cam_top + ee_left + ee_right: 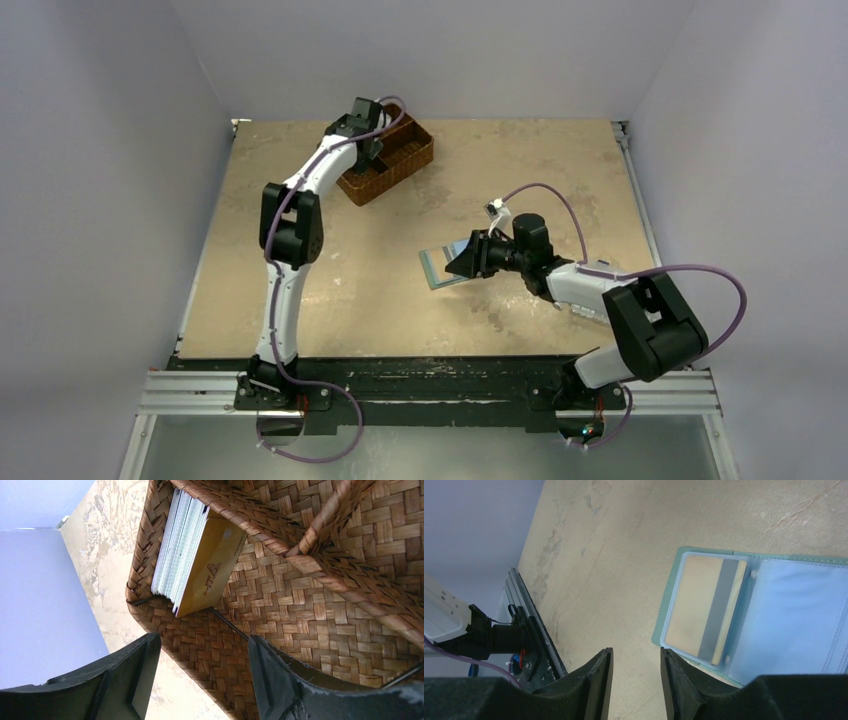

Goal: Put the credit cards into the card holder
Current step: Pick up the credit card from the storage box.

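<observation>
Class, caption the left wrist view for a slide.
Open left jaws face a stack of thin plastic cards on edge in a brown wicker basket.

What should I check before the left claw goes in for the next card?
1. Left claw open and empty: ok.
2. Credit cards in view, stacked on edge in the wicker basket: ok.
3. One card standing apart from the stack for a clean pick: not ok, they are packed tight.
4. Card holder lying open: ok.
5. Sleeve beside the loaded card free: ok, it looks empty.
6. Right claw steadying the holder: not ok, it is above the holder, not touching it.
</observation>
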`<state>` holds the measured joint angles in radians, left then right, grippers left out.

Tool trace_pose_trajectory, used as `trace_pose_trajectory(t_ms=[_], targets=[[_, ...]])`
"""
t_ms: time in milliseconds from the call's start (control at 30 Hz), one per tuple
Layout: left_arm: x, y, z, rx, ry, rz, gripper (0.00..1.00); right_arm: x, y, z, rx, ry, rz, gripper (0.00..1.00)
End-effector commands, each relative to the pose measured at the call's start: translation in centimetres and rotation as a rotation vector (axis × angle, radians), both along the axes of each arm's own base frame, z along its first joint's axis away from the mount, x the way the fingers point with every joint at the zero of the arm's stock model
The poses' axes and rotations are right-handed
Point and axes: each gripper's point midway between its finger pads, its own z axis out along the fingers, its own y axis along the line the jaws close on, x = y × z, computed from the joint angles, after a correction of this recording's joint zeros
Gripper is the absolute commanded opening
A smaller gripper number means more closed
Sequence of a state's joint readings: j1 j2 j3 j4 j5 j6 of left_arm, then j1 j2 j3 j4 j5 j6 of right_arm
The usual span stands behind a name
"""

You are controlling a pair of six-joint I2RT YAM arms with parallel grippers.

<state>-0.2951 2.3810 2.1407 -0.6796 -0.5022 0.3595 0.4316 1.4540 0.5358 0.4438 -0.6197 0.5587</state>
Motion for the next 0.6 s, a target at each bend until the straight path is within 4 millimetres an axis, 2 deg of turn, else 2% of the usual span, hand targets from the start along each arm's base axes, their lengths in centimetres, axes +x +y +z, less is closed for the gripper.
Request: trace_pose_trajectory(t_ms=[0,100,567], targets=[[1.5,0.5,1.2,0.062,-0.066,0.009,0.69,0.5,0.4,0.6,0.012,-0.039,0.010,0.46],[1.7,1.0,0.8,0.094,-0.074,0.028,0.66,0.6,0.3,0.5,0.007,-0.041,0.007,0.46],[2.9,1.0,-0.5,0.121,-0.092,0.023,0.63,0.7,0.4,0.0,-0.002,-0.031,0.006,0.46]])
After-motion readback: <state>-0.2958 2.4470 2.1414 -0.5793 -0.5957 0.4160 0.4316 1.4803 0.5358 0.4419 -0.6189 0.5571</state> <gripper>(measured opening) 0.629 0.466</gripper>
